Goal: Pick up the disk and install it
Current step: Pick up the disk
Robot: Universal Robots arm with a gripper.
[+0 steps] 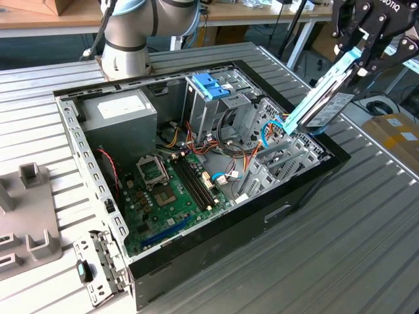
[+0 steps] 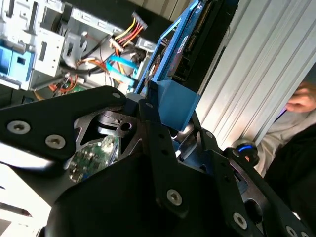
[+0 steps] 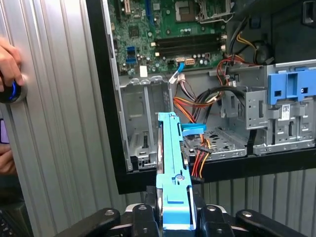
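Clamping the disk (image 1: 319, 103) by its upper end, the gripper (image 1: 359, 57) holds it tilted, its lower end dipping over the case rim (image 1: 337, 154) near the drive bays. In the first wrist view the empty bay (image 3: 144, 123) sits just beside the disk's line, so seating it well likely means squaring the disk to the bay walls first. Orange and black cables (image 3: 197, 103) crowd one side and the rim bounds the other. Beyond, the table (image 3: 54, 148) lies open, though a person's hand (image 3: 7, 64) rests there.
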